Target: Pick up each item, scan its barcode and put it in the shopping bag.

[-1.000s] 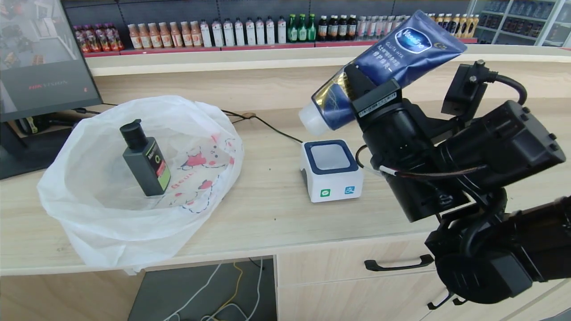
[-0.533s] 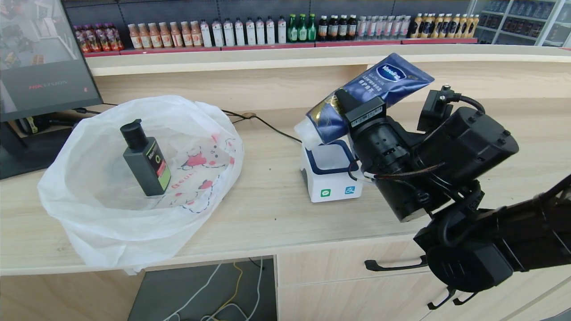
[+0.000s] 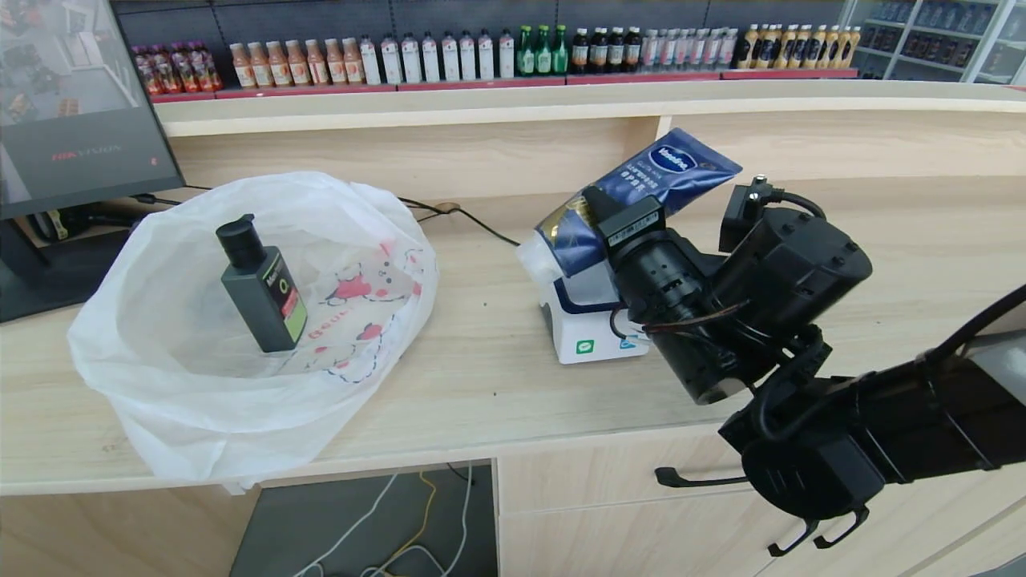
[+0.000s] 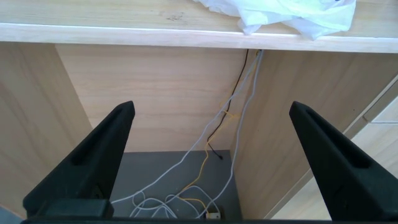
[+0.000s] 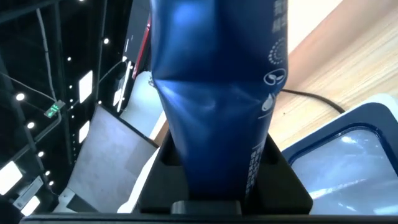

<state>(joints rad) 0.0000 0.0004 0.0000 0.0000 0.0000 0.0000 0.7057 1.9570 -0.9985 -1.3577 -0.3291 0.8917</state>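
Observation:
My right gripper [image 3: 601,218] is shut on a blue lotion tube [image 3: 641,188], held tilted with its white cap end low. The cap end hangs just over the glass top of the white and blue barcode scanner [image 3: 591,332] on the counter. In the right wrist view the tube [image 5: 217,93] runs between the fingers [image 5: 277,165] with the scanner [image 5: 348,162] right beneath. A white plastic shopping bag [image 3: 160,385] lies open at the left, with a dark pump bottle [image 3: 260,288] standing in it. My left gripper [image 4: 211,155] is open below the counter edge, holding nothing.
A monitor [image 3: 72,104] stands at the far left behind the bag. A black cable [image 3: 473,224] crosses the counter to the scanner. A raised wooden ledge [image 3: 481,112] runs behind, with a shelf of bottles [image 3: 481,52] beyond. Loose cables [image 4: 205,186] hang under the counter.
My right arm has come down and to the left with the tube, from high above the scanner to just over its top. The bag and bottle have not moved.

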